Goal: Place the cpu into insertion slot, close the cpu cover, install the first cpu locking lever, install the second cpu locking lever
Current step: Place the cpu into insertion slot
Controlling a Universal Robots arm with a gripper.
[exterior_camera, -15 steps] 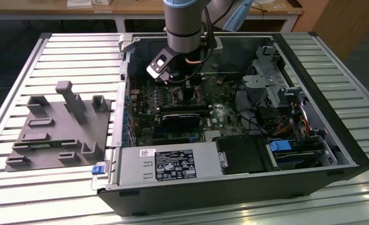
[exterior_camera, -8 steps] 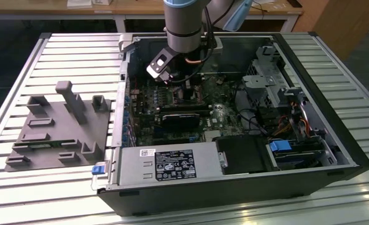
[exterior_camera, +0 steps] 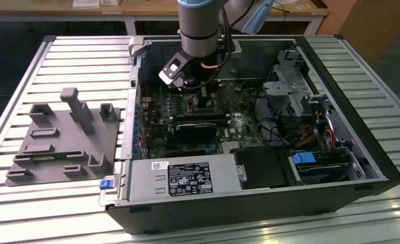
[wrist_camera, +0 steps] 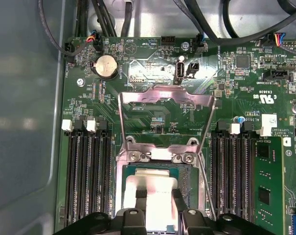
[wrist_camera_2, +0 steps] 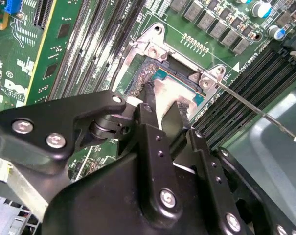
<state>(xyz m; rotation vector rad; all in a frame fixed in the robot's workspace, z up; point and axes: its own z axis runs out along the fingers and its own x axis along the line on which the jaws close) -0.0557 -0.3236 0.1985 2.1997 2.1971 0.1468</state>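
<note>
The cpu, silver top up, sits within the frame of the insertion slot; whether it is fully seated cannot be told. Two black fingers of the gripper bracket its raised centre and appear to pinch it. Taking the gripper's side as 6 o'clock, the cpu cover stands swung open at the slot's 12 o'clock, memory slots run at 3 and 9, and a thin locking lever juts loose at 3. In the exterior view the arm reaches into the computer case near its 11 o'clock. Placing well probably means keeping the chip level and square to the slot, never sliding it across the contacts.
</note>
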